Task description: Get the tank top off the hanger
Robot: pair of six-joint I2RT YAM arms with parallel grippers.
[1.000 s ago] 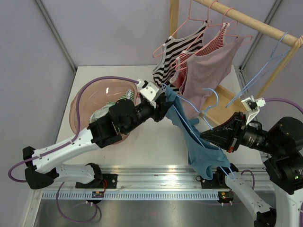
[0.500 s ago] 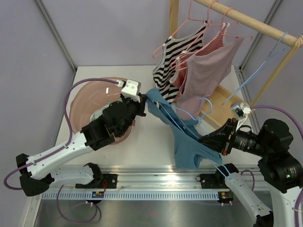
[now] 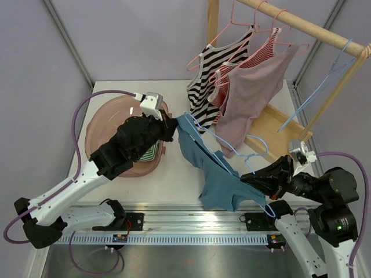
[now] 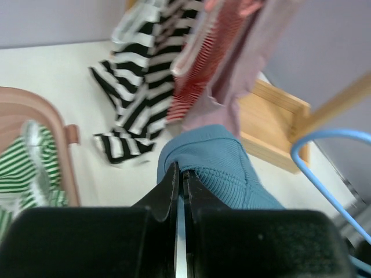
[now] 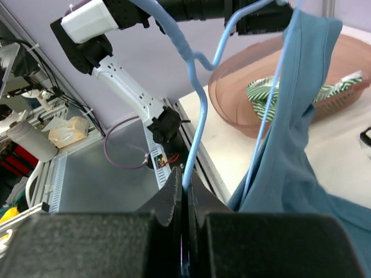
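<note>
Both arms have shifted over the last second: the left arm has drawn back toward the pink basin (image 3: 95, 119), and the right arm has sunk lower toward the near edge of the table (image 3: 174, 174), so the one blue tank top (image 3: 220, 188) now hangs stretched in the air between them. From my seat, the left gripper (image 4: 181, 174) is clenched on a fold of that blue fabric, its tips pressed together. The right gripper (image 5: 184, 174) is pinched tight on the wire of a blue hanger (image 5: 203, 110), and the top still drapes along that wire, so it is not free yet. I count three other tops on the wooden rail (image 3: 307, 26): a black-and-white striped one (image 3: 203, 81), a red striped one (image 3: 225, 87) and a mauve one (image 3: 255, 87). One empty blue hanger (image 3: 346, 45) hangs further right on the same rail. One green striped garment (image 3: 152, 152) lies in the basin, partly hidden under the left arm.
</note>
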